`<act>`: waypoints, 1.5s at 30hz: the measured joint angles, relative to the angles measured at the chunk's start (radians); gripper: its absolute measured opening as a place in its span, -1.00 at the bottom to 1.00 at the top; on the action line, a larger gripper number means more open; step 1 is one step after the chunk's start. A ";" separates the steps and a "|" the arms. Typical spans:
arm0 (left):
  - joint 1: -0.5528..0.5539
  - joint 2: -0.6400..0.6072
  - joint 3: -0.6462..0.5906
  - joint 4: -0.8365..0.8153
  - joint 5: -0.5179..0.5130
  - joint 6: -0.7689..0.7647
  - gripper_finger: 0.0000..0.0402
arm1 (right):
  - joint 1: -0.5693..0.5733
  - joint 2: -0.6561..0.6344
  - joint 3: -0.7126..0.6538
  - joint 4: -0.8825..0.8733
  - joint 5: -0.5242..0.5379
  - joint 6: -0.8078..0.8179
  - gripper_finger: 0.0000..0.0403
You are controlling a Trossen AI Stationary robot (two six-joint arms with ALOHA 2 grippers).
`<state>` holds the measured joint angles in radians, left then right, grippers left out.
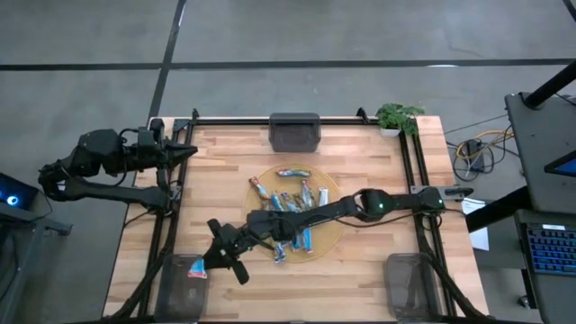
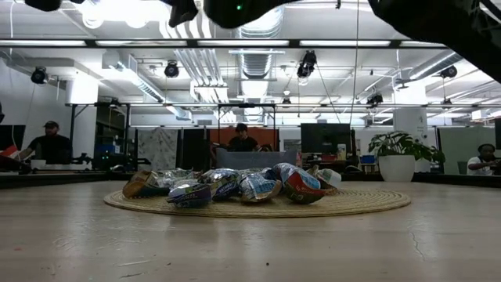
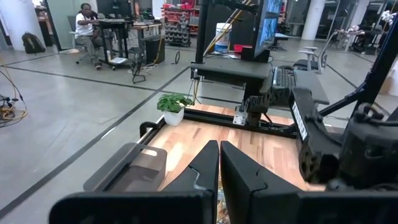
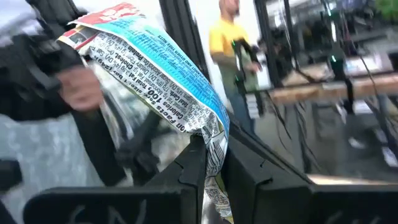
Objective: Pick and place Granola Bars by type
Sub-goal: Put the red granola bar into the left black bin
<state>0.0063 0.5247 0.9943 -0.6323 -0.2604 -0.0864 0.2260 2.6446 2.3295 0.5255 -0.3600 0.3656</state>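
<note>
Several foil-wrapped granola bars (image 1: 290, 209), in blue, blue-white and red-brown wrappers, lie in a pile on a round woven mat (image 1: 329, 236) at the table's middle; the pile also shows in the low view (image 2: 235, 186). My right gripper (image 1: 207, 262) reaches across the mat to the near left. It is shut on one blue-white bar with a red end (image 1: 196, 268), above the far rim of the near-left grey bin (image 1: 176, 290). My left gripper (image 1: 186, 151) is shut and empty at the table's far left edge. My right gripper pinches the bar by one crimped end (image 4: 216, 148) between its two fingers (image 4: 191, 167). The fingers point toward the table's near left. The rest of the bar (image 4: 143, 56) sticks out beyond the fingertips, lifted clear of the table.
A second grey bin (image 1: 295, 131) stands at the far edge's middle and a third (image 1: 409, 279) at the near right. A small potted plant (image 1: 399, 117) stands at the far right corner. Bare wood lies between the mat and the near bins. People sit at desks beyond the table.
</note>
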 joint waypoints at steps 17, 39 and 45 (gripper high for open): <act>0.000 0.001 0.000 0.020 0.000 0.000 -1.00 | 0.011 0.042 0.000 -0.186 0.075 0.006 -0.81; -0.001 0.070 0.128 -0.001 0.153 -0.007 -1.00 | -0.042 -0.210 0.027 -0.588 0.072 -0.097 -0.81; -0.001 0.152 0.252 -0.078 0.225 -0.034 -1.00 | -0.089 -0.313 0.027 -0.814 0.074 -0.073 -0.81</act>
<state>0.0055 0.6770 1.2464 -0.7105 -0.0350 -0.1209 0.1373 2.3320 2.3562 -0.2885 -0.2860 0.2922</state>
